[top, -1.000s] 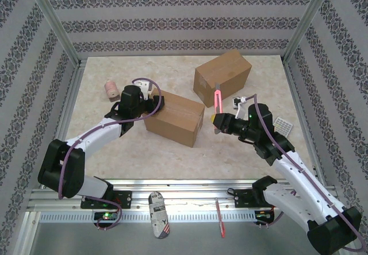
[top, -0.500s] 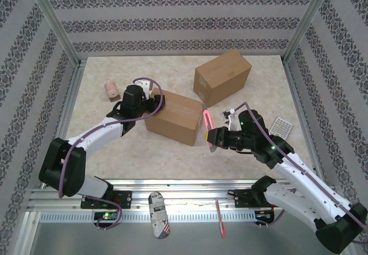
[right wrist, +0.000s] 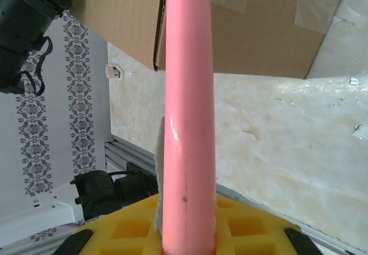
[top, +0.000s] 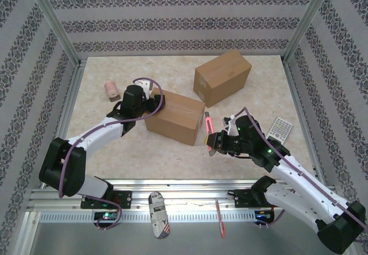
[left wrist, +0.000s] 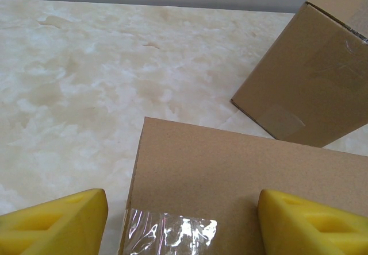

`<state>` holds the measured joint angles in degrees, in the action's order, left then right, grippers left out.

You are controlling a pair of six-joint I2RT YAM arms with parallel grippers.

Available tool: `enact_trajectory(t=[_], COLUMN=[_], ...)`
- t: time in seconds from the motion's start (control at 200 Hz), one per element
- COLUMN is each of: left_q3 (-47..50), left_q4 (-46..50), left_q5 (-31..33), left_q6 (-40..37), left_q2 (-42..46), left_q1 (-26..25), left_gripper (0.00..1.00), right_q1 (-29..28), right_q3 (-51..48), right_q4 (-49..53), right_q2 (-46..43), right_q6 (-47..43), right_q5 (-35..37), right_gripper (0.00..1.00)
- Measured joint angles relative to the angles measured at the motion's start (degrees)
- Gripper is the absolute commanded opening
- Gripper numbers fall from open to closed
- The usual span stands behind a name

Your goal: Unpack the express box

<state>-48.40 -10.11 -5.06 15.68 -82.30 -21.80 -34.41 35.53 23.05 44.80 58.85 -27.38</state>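
The taped carton [top: 174,117] sits near the middle of the worktop [top: 144,149], turned askew. The left jaws are spread over its 9 o'clock end, one yellow finger [left wrist: 57,220] clear of the edge and the other over the lid beside the clear tape strip [left wrist: 172,232]. I cannot tell whether either one presses down. The right jaws are pinching a pink cutter [top: 206,126] upright, its tip close to the carton's 3 o'clock face. The main risk, as I judge it, is a carton that is not really pinned: if the cutter pushes on the wall or drags along the tape, the box could slide or spin toward 9 o'clock instead of being cut. The cutter is long and held only at a point partway along, so a side load could twist it in the pinch. Too deep a stroke could also reach whatever is packed inside. There is generous bare room from 5 to 8 o'clock, up to the near rail [top: 190,187]. It is tighter at 1 o'clock, where a second carton [top: 222,77] stands just beside the taped one. A pink roll [top: 110,88] lies at 10 o'clock and a keypad-like device [top: 280,128] at 3 o'clock, near the right elbow's sweep.
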Motion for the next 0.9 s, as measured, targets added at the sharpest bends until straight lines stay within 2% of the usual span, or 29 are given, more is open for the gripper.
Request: enact_trajectory(t=[0.899], left_q3=[0.0], left_q4=[0.0], left_q5=[0.22], left_q6=[0.2], left_q2=[0.0], left_q1=[0.0], left_gripper=[0.7], right_q1=[0.0], right_q3=[-0.46], right_q4=[-5.07], right_q2=[3.26], right_q6=[1.29], right_q5=[0.37], right_gripper=[0.0])
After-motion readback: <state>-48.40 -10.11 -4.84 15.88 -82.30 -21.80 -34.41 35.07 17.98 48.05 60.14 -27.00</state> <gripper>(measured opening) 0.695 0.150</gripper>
